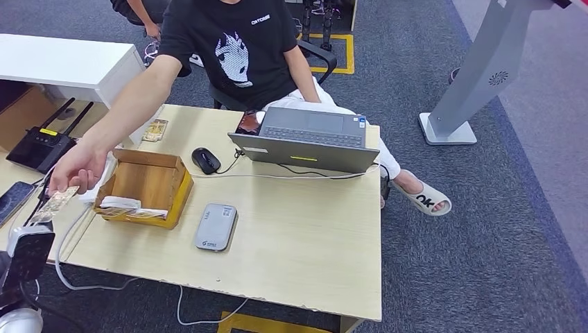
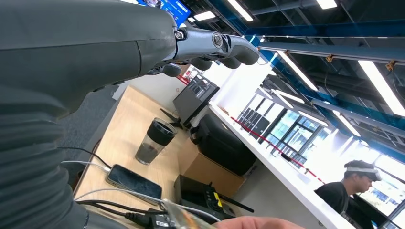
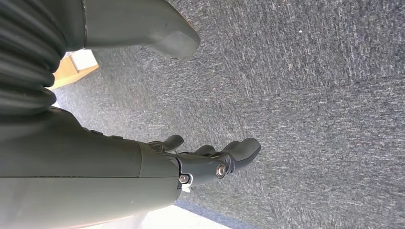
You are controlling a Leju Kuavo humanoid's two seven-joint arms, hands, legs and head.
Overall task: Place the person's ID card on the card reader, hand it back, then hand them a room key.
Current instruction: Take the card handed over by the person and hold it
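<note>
An ID card (image 1: 52,204) is held out past the left edge of the light wooden table (image 1: 305,243) by a person's hand (image 1: 78,168), the arm reaching across the table's far left corner. The card's tip is seen just above the robot's left arm in the head view. The left hand (image 2: 210,47) is seen in the left wrist view with its fingers (image 2: 234,47) extended and gently curled, nothing between them. The right hand (image 3: 210,160) hangs over grey carpet, its fingers (image 3: 243,150) loosely apart and holding nothing. A grey card reader (image 1: 215,227) lies flat near the table's middle, just beside an open cardboard box (image 1: 145,187) at the left edge. A black mouse (image 1: 205,160) and a laptop (image 1: 308,142) are placed along the far edge.
</note>
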